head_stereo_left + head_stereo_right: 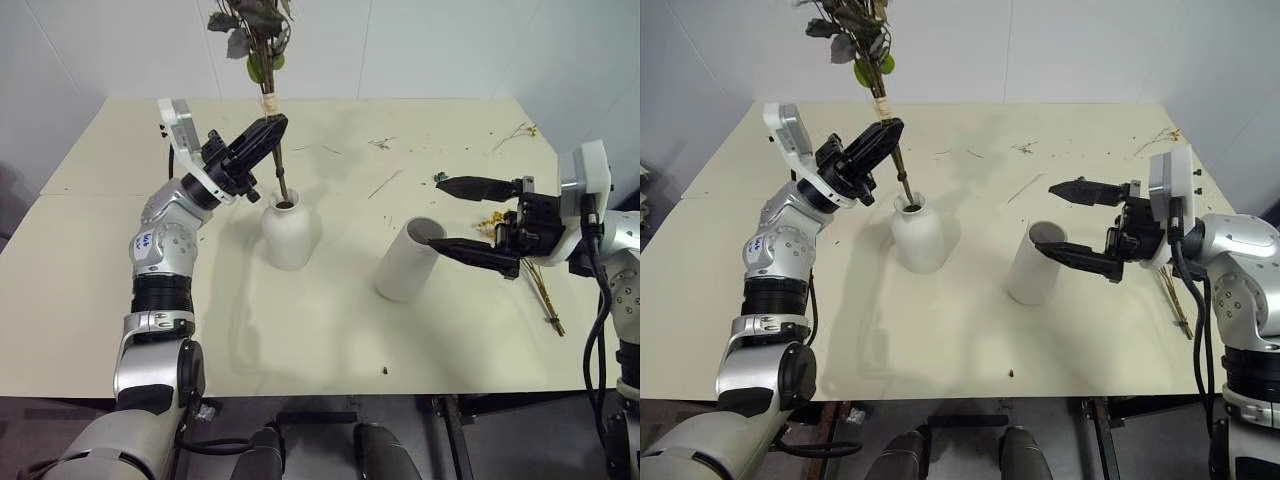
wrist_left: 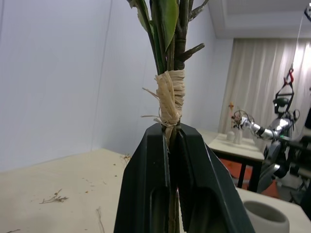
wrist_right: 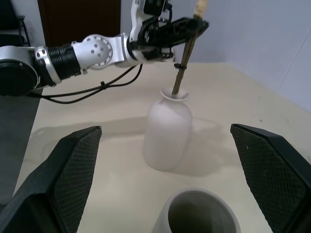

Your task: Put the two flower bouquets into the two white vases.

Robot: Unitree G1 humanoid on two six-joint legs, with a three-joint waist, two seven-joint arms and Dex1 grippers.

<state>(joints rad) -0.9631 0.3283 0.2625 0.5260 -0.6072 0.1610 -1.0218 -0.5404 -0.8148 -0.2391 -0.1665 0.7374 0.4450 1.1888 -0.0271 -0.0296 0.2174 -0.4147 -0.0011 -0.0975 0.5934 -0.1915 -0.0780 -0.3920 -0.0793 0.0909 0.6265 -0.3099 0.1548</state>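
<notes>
- The left tool (image 1: 268, 135) is clenching the large bouquet's tied stems (image 1: 276, 160) just below the raffia binding (image 2: 170, 97), their ends dipping into the mouth of the bottle-shaped white vase (image 1: 288, 232).
- The right tool (image 1: 470, 218) is standing released, its fingers up near the rim of the cylinder vase (image 1: 407, 260) on the counter (image 1: 330, 340).
- The small yellow-orange bouquet (image 1: 540, 285) is lying beneath the right tool.
- No readable writing is showing.
</notes>
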